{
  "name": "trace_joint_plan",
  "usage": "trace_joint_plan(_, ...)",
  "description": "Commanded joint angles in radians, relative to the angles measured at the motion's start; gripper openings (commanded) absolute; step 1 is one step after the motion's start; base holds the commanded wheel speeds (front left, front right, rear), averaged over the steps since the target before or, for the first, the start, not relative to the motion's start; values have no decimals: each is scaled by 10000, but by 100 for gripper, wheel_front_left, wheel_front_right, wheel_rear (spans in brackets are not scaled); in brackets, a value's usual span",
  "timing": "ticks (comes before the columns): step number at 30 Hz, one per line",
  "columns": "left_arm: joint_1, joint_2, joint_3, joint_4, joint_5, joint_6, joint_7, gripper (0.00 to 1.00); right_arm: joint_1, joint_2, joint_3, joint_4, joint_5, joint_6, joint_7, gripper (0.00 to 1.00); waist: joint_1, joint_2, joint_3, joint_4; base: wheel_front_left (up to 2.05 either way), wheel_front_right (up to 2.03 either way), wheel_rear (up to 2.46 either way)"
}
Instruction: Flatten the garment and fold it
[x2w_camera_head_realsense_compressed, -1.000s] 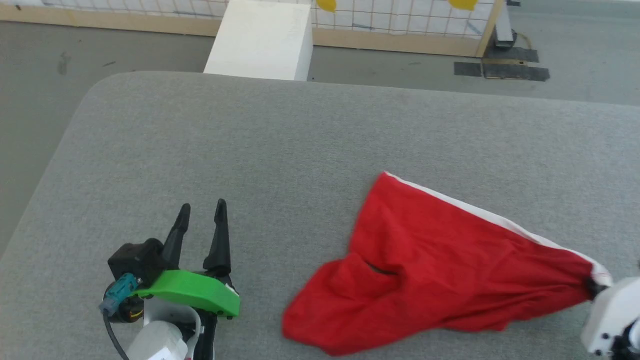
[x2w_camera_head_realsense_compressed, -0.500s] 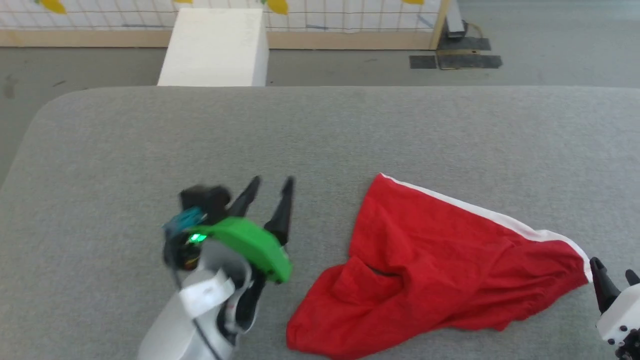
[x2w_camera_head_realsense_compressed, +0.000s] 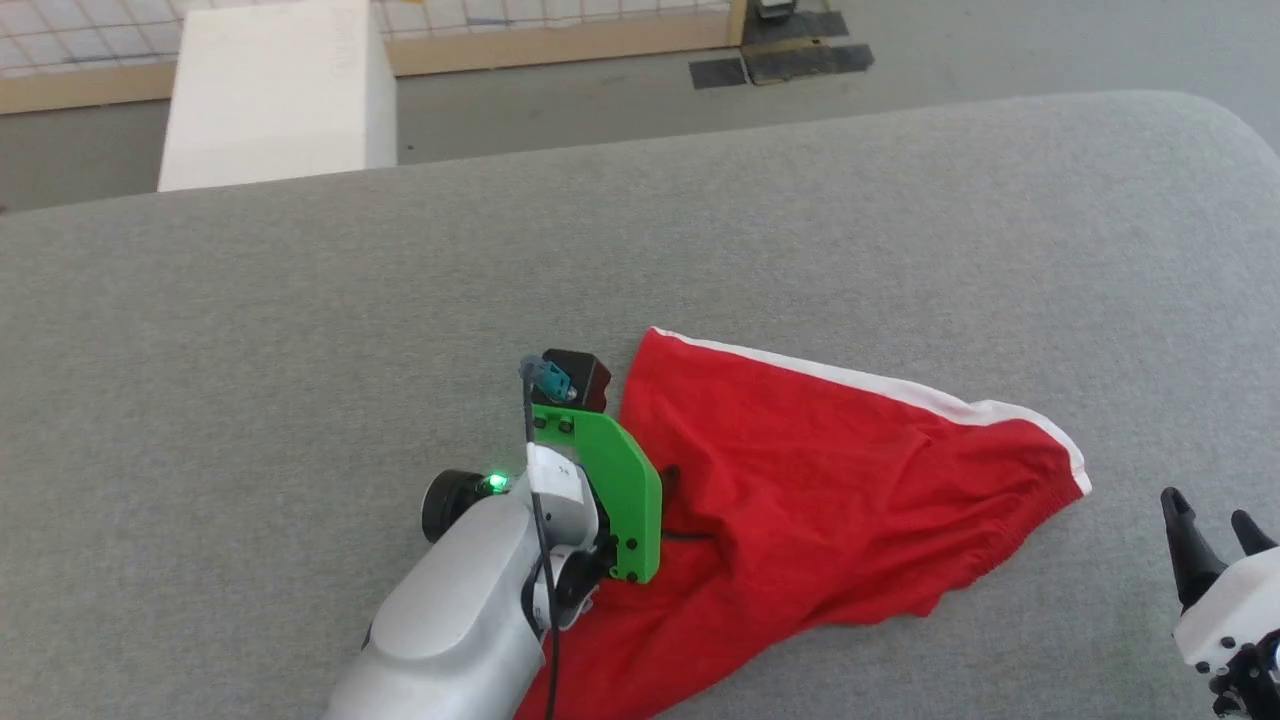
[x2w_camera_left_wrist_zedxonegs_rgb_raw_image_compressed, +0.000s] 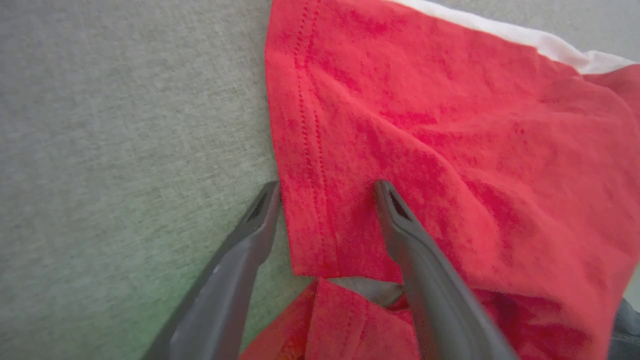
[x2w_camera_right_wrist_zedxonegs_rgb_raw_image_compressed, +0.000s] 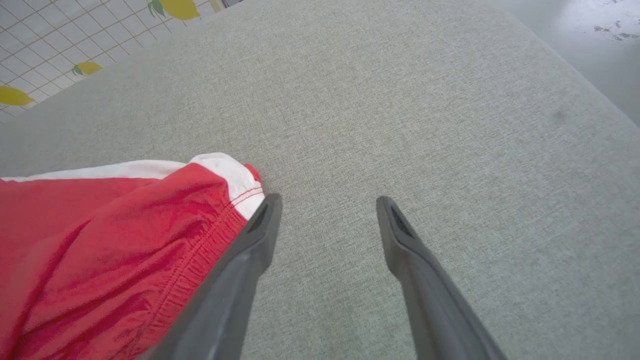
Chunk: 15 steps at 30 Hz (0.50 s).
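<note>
The red garment (x2w_camera_head_realsense_compressed: 840, 480) lies rumpled on the grey padded table (x2w_camera_head_realsense_compressed: 400, 300), its white band (x2w_camera_head_realsense_compressed: 850, 378) along the far edge. My left gripper (x2w_camera_left_wrist_zedxonegs_rgb_raw_image_compressed: 326, 192) is open and straddles the garment's stitched left hem (x2w_camera_left_wrist_zedxonegs_rgb_raw_image_compressed: 305, 150): one finger is over the grey surface, the other over the red fabric. In the head view the green bracket (x2w_camera_head_realsense_compressed: 610, 480) on that wrist covers most of the left gripper (x2w_camera_head_realsense_compressed: 680, 505). My right gripper (x2w_camera_head_realsense_compressed: 1210, 510) is open and holds nothing, a short way right of the garment's banded corner (x2w_camera_right_wrist_zedxonegs_rgb_raw_image_compressed: 220, 175). From the right wrist, the right gripper (x2w_camera_right_wrist_zedxonegs_rgb_raw_image_compressed: 328, 202) points over bare table.
A white box (x2w_camera_head_realsense_compressed: 270, 95) stands on the floor beyond the table's far edge, before a wood-framed tiled wall (x2w_camera_head_realsense_compressed: 560, 40). Dark tape patches (x2w_camera_head_realsense_compressed: 780, 60) mark the floor. The table's rounded corner (x2w_camera_head_realsense_compressed: 1230, 120) is at the far right.
The head camera has turned. My left arm has swung right over the garment's left hem. My right gripper, shut on the banded corner a second ago, has let go and drawn back.
</note>
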Motion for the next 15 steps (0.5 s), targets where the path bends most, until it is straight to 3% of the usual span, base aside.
trace_joint_plan(1,-113,18,-111,140,83,101,189,100,-157,-2,53,44,99,-13,-103,100,0,-1,274,-295,0,0,0)
trace_joint_plan(2,-55,13,-192,237,48,81,376,100,-162,-2,71,70,121,-13,-135,100,0,-1,297,-311,0,0,0)
trace_joint_plan(3,-4,5,-253,279,2,22,497,84,-167,-2,83,92,138,-13,-162,100,0,-1,310,-317,0,0,0)
trace_joint_plan(4,38,-4,-313,270,-34,-78,534,19,-173,-2,93,112,149,-13,-191,100,0,-1,318,-314,0,0,0)
trace_joint_plan(5,129,-45,-293,217,-194,-197,514,0,-181,-2,90,132,162,-13,-229,100,0,-1,329,-286,0,0,0)
trace_joint_plan(9,280,-158,-149,-70,-542,-464,-2,0,-217,-1,171,177,165,-13,-323,100,0,-1,334,-68,0,0,0)
trace_joint_plan(15,261,-65,768,-660,-884,-269,-1313,0,-199,-1,328,275,131,-13,-379,100,0,-1,83,527,0,0,0)
